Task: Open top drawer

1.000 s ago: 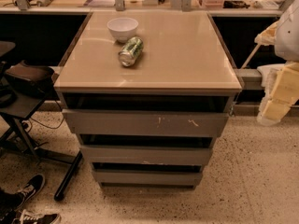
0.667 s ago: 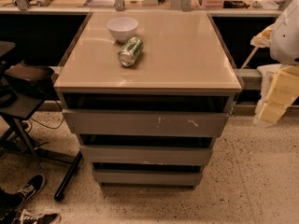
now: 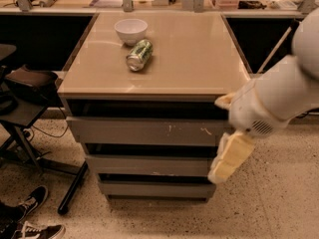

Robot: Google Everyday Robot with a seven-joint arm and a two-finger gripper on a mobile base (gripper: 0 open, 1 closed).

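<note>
The top drawer is the wide grey front panel just under the tan cabinet top, with two pale scratch marks right of centre. Its front lines up with a dark gap above it and it looks closed. Two narrower grey drawer fronts sit below it. My white arm reaches in from the right. My gripper, pale yellow, hangs down in front of the right end of the drawers, level with the top and second fronts. It hides the top drawer's right end.
A white bowl and a green can lying on its side sit on the cabinet top at the back left. A black chair stands to the left, with its leg near the cabinet base. A pair of shoes is at the bottom left.
My arm and gripper have swung in from the far right edge to the left and down, now in front of the right end of the drawers. The drawers, bowl and can have not moved.
</note>
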